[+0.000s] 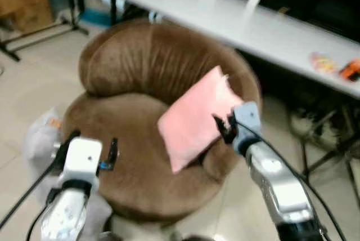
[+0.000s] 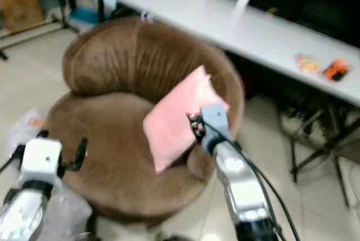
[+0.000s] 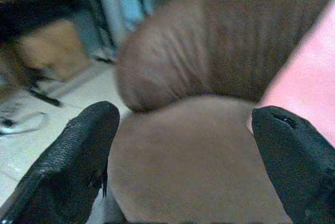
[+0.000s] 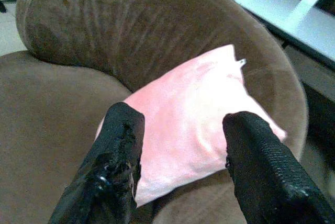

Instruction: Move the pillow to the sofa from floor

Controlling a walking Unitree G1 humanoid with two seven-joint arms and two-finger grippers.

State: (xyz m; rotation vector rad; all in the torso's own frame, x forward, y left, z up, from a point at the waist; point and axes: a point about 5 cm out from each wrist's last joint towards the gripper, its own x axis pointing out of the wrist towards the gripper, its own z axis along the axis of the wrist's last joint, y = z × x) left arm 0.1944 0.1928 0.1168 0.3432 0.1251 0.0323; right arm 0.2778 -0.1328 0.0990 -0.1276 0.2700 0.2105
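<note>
The pink pillow (image 1: 197,118) leans tilted against the brown sofa (image 1: 135,61)'s right arm near the seat's front edge, both the right end effector (image 1: 224,126) and left end effector (image 1: 93,150) spread open and empty, so I reckon it could slide off.

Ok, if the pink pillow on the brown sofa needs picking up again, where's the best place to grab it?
Probably the pillow's lower front corner, which rests on the sofa seat. It leans tilted against the backrest, so that thin edge is exposed. Come from the front right, where the right end effector is, open.
</note>
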